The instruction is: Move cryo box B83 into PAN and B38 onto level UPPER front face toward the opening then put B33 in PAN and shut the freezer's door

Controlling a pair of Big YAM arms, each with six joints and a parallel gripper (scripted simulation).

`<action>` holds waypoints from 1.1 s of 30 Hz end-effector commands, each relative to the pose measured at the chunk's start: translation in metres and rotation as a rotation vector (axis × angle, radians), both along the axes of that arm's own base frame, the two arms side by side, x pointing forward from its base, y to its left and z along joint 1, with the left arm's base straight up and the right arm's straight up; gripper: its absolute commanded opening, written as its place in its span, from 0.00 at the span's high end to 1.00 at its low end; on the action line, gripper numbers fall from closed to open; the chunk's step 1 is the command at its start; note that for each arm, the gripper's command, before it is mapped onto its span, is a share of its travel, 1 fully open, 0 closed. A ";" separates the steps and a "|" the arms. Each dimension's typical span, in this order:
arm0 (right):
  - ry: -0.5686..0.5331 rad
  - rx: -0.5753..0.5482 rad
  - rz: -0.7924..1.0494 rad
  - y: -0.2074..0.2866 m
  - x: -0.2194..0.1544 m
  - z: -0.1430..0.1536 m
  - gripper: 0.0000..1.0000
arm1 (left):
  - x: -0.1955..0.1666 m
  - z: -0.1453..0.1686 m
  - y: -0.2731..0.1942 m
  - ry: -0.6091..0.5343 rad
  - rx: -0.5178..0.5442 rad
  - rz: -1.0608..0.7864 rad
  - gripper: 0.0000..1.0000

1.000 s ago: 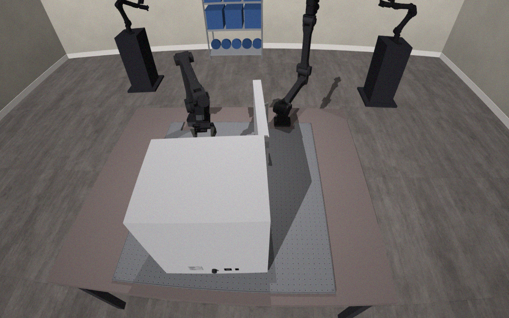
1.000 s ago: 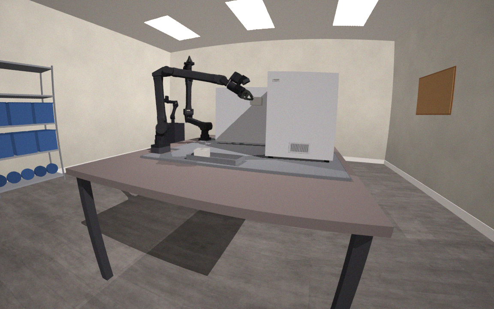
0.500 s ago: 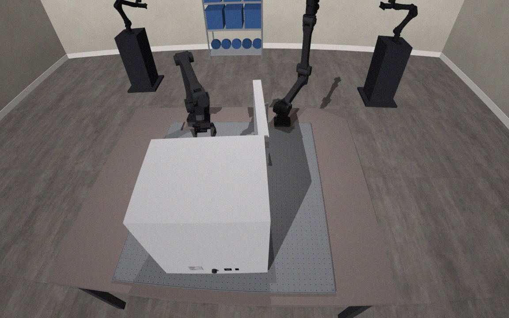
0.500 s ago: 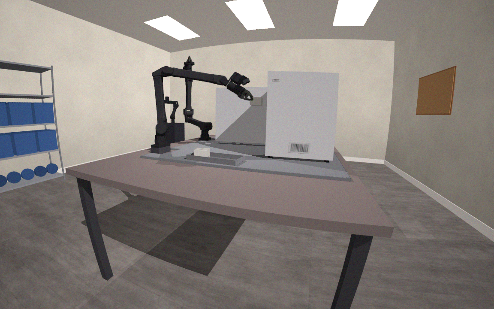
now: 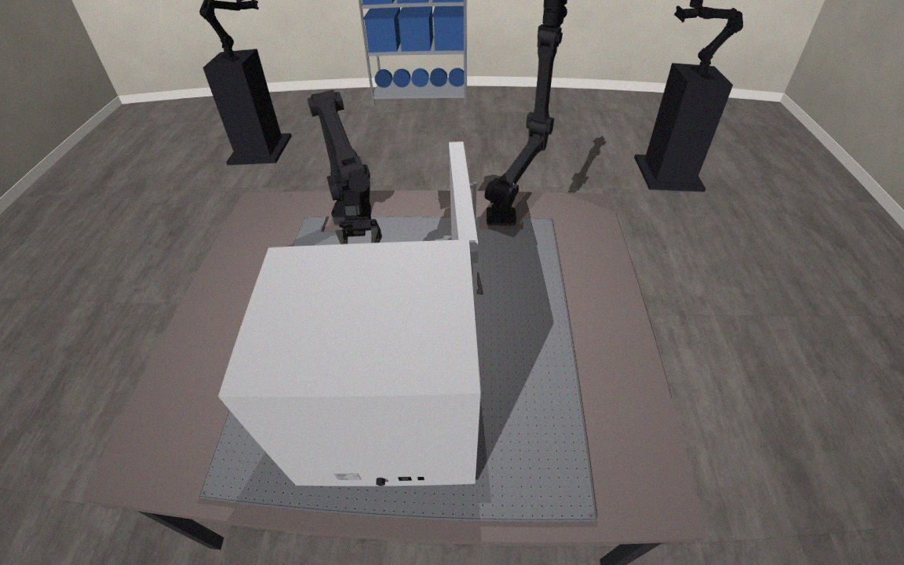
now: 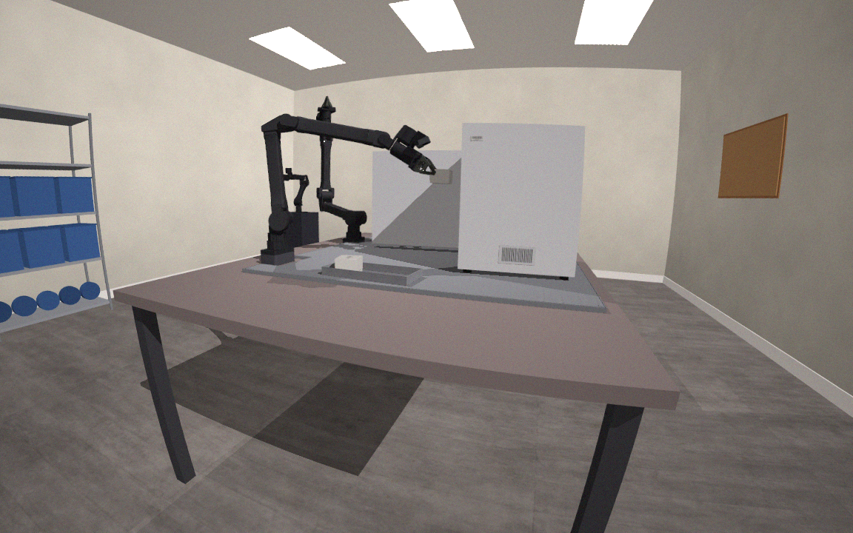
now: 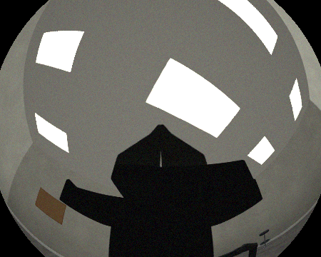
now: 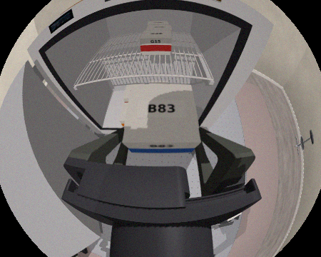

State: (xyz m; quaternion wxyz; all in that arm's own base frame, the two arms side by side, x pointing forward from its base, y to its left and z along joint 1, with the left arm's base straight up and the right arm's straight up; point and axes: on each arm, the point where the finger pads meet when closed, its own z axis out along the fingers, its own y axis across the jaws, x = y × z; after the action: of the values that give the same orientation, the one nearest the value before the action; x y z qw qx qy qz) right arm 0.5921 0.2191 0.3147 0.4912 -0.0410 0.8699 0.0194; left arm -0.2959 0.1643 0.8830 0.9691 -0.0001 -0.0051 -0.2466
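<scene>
The right gripper (image 5: pixel 359 227) (image 6: pixel 432 171) (image 8: pixel 161 130) grips B83 (image 5: pixel 360 238) (image 6: pixel 441 176) (image 8: pixel 162 121), a matte off-white cardboard cryo box with a blue front band, by two opposite sides. B83 is in the air, just outside the opening of the white box-shaped freezer (image 5: pixel 357 315) (image 6: pixel 522 192) (image 8: pixel 259 37), lid visible to the wrist camera and front band toward the gripper. PAN, the shallow grey rectangular tray (image 6: pixel 409 277), lies below B83 and toward the right arm's base; its long axis appears to run from that base side toward the freezer. The right arm is the nearer arm. The left gripper (image 6: pixel 326 101) (image 7: pixel 160 129) is closed on nothing and points upward, well apart. A pale square-edged box, presumably B38 (image 6: pixel 349 262), occupies the end of PAN away from the freezer. Next step, as judged: withdraw B83 from the opening, level it, and lower it into the freezer-side portion of PAN without contacting the pale box. Inside, the thin-barred wire shelf (image 8: pixel 146 76) carries G15 (image 8: pixel 155 48), marked by a red band. The smooth flat door (image 5: pixel 462 189) (image 6: pixel 409 172) (image 8: pixel 11 135) is open.
</scene>
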 end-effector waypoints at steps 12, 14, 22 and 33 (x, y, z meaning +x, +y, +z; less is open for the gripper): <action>-0.054 0.013 -0.029 -0.047 -0.004 -0.004 0.23 | 0.012 0.001 -0.006 0.033 0.016 -0.012 1.00; -0.054 0.013 -0.029 -0.047 -0.004 -0.004 0.23 | 0.012 0.001 -0.006 0.033 0.016 -0.012 1.00; -0.054 0.012 -0.029 -0.069 -0.008 -0.018 0.23 | 0.012 0.001 -0.006 0.033 0.016 -0.012 1.00; -0.055 0.010 -0.048 -0.094 -0.012 -0.035 0.23 | 0.012 0.001 -0.006 0.033 0.016 -0.012 1.00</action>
State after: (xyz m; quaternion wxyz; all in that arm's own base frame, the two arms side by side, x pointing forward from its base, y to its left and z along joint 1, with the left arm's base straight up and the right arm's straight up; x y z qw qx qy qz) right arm 0.5780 0.1343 0.2580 0.4878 -0.0195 0.8727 0.0089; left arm -0.2959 0.1643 0.8830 0.9691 -0.0001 -0.0051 -0.2466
